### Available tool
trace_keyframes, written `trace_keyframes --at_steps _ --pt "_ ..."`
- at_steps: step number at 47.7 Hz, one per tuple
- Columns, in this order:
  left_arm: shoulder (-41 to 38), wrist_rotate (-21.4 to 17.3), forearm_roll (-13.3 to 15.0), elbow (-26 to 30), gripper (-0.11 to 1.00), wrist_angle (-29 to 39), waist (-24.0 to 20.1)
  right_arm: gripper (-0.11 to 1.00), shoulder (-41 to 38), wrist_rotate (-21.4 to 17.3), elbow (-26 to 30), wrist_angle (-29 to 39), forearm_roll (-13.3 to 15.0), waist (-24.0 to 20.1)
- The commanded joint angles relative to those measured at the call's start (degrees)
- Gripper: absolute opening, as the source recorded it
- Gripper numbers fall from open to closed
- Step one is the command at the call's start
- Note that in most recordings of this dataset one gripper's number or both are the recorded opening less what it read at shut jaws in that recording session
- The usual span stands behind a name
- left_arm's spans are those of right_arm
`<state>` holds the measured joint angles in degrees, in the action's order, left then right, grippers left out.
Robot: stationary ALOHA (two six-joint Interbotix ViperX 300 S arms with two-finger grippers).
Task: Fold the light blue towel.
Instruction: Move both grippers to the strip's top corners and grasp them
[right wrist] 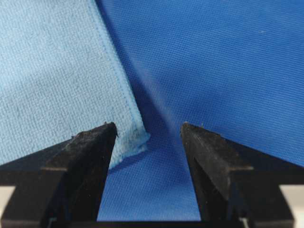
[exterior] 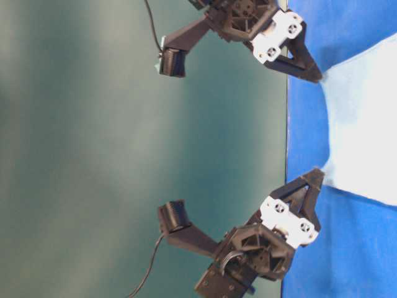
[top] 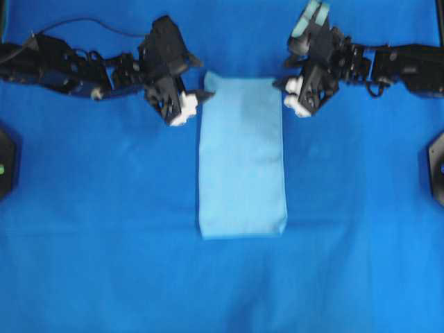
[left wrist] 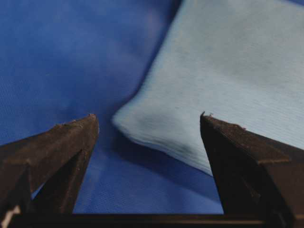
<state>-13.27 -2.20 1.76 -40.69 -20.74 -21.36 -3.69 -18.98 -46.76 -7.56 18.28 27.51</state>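
The light blue towel (top: 241, 156) lies flat on the table as a tall folded rectangle, long side running near to far. My left gripper (top: 203, 78) is down at its far left corner and my right gripper (top: 283, 75) at its far right corner. In the left wrist view the left gripper (left wrist: 149, 116) is open, and the layered towel (left wrist: 228, 71) corner lies between its fingers with a shadow under it. In the right wrist view the right gripper (right wrist: 148, 126) is open. The hemmed towel (right wrist: 52, 71) corner sits just inside its left finger (right wrist: 90, 152).
A darker royal-blue cloth (top: 104, 243) covers the whole table. Black equipment bases stand at the left edge (top: 5, 166) and the right edge (top: 437, 170). The two arms stretch along the far side from left and right.
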Motion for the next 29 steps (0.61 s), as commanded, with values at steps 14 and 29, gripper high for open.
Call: trace_keyframes --at_steps 14,29 --pt "-2.8 0.0 -0.2 0.9 0.85 -2.3 -0.6 0.61 -3.7 -0.3 1.2 -3.1 -0.4 -0.2" --pt "-4.1 -0.6 -0.5 1.1 0.22 -2.0 0.5 0.25 -5.4 -0.3 0.7 -3.0 -1.0 -0.4"
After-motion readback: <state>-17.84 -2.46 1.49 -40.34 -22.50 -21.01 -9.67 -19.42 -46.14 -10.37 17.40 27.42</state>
